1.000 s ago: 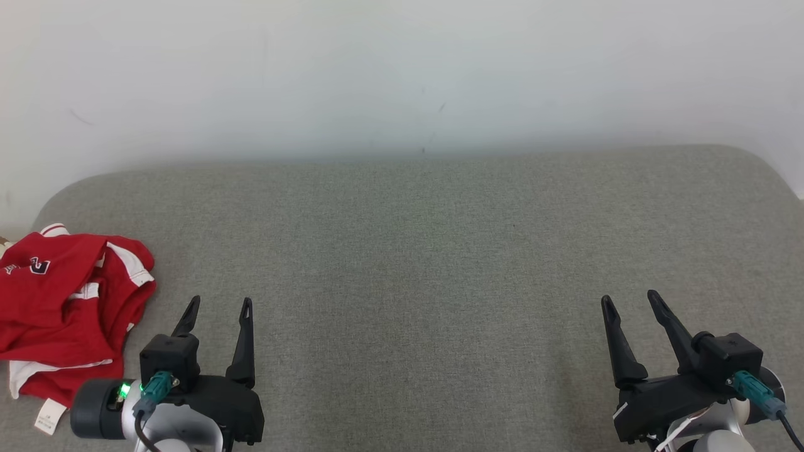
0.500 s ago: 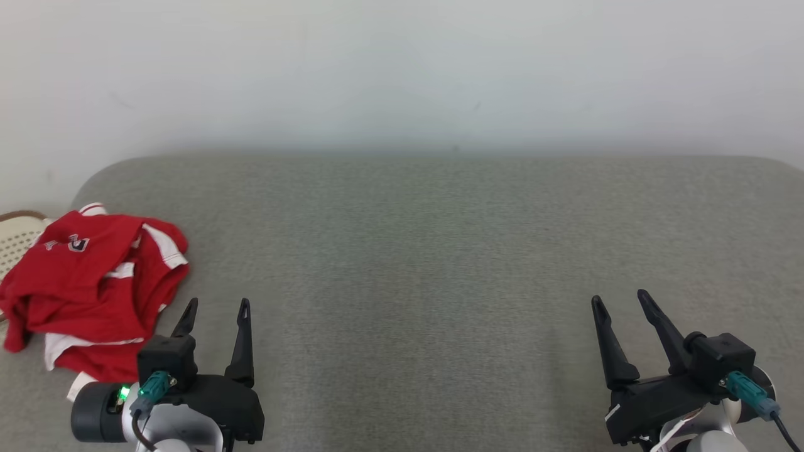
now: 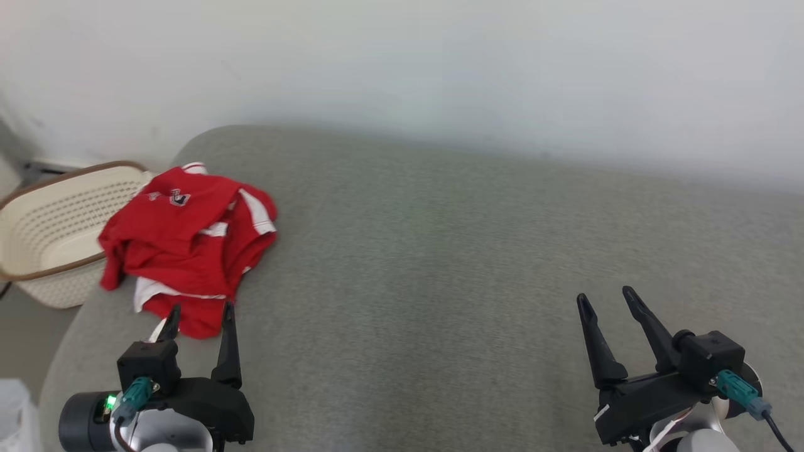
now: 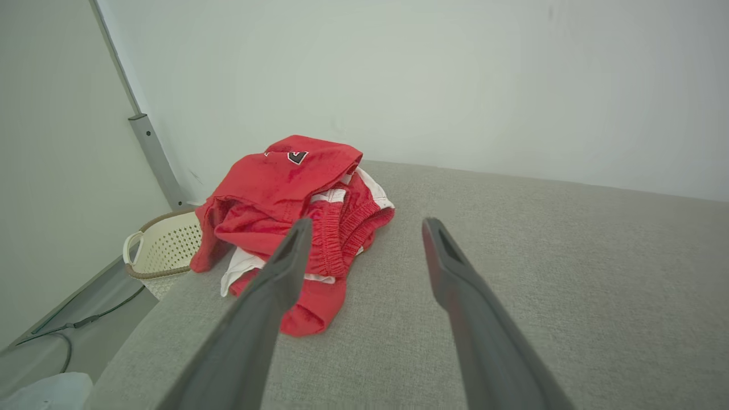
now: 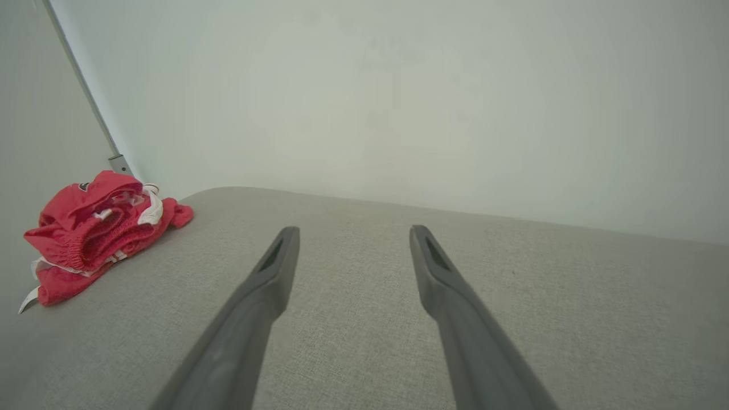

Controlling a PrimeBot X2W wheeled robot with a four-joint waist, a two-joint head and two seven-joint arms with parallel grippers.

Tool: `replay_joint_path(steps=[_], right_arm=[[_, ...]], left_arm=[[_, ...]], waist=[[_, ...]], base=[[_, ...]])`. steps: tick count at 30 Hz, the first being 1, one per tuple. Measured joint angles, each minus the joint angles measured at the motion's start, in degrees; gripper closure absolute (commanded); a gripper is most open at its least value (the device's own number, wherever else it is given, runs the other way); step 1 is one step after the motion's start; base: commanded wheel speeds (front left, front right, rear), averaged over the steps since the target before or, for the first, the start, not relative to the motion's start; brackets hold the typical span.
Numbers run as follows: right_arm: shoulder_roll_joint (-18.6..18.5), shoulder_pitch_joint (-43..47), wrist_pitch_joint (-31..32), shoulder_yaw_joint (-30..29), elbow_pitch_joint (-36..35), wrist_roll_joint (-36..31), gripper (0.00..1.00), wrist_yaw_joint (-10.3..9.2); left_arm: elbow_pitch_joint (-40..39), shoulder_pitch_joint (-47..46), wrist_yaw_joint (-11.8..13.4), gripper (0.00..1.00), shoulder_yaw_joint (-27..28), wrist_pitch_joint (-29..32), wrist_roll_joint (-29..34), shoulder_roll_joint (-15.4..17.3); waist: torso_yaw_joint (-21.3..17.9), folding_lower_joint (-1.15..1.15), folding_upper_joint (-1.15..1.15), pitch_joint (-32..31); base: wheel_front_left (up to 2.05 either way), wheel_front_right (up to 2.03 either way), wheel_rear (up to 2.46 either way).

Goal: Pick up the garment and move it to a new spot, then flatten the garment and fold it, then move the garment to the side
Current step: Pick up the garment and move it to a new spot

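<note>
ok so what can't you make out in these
- Garment, head view: crumpled, so its own folds hide its shape; emblem too small to read.
- Basket, head view: cut by the left edge, partly hidden by the garment.
- White object, head view's bottom-left corner: cut off, unidentifiable.

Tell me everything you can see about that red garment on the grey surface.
The garment is red cloth with white trim, a small dark-and-white emblem and a gathered elastic band. It is crumpled in a heap at the left end of the grey padded surface, beside a cream basket. The open left hand points at it, gripping nothing.
</note>
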Motion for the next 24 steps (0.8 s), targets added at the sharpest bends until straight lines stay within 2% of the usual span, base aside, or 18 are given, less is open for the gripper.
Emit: replay_joint_path(steps=[13,24], right_arm=[[0.13,-0.21,0.44,0.98,-1.64,0.43,0.00,0.00],[0.15,-0.21,0.90,1.38,-2.55,0.77,0.00,0.00]], left_arm=[[-0.94,0.29,1.07,0.00,0.76,-0.59,-1.14,0.35],[-1.49,0.48,1.74,0.00,0.87,-0.60,-1.63,0.71]], waist=[[8.25,0.00,0.00,0.17],[9.11,0.00,0.00,0.51]], base=[[0.00,0.00,0.00],[0.00,0.00,0.00]])
